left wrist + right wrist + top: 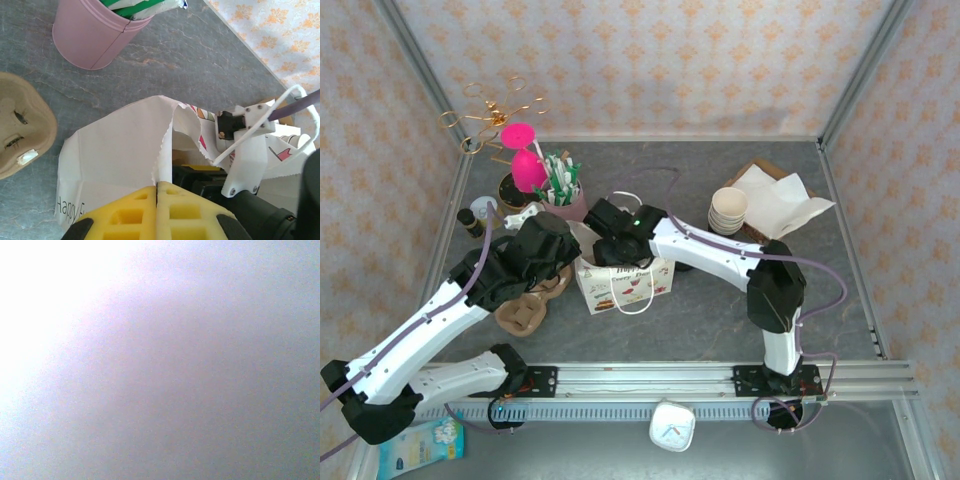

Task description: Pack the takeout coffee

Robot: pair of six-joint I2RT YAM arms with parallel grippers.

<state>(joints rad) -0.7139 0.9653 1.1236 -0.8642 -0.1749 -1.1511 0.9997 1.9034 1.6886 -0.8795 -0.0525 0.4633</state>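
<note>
One paper bag (625, 285), rim clamped at nine o'clock by closed left jaws, is judged mid-loading; right jaws' gap cannot be told; withdrawal needed next.

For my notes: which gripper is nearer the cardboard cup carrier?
Left gripper: pinching the paper bag edge beside the carrier. Right gripper: reaching into the bag, farther off.

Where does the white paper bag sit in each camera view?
Top external: paper bag at centre, between the two arms.
Left wrist: paper bag at lower centre, mouth open.
Right wrist: too blurred to tell.
Shared landmark: pink cup of straws, just beyond the bag.
</note>
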